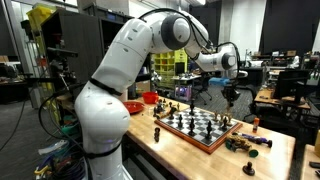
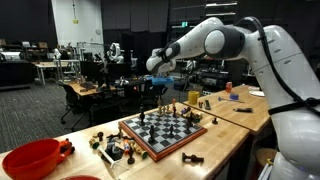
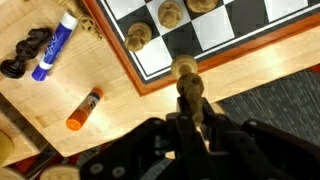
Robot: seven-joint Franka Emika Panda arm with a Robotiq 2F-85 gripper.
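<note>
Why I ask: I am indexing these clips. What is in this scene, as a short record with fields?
Setting: workshop, wooden table
Pincer: appears shut on a light chess piece, at the edge of the chessboard
On board: other light pieces nearby in the wrist view
Beside board: blue marker, orange glue stick, dark chess piece
Elsewhere: red bowl at the table end
</note>
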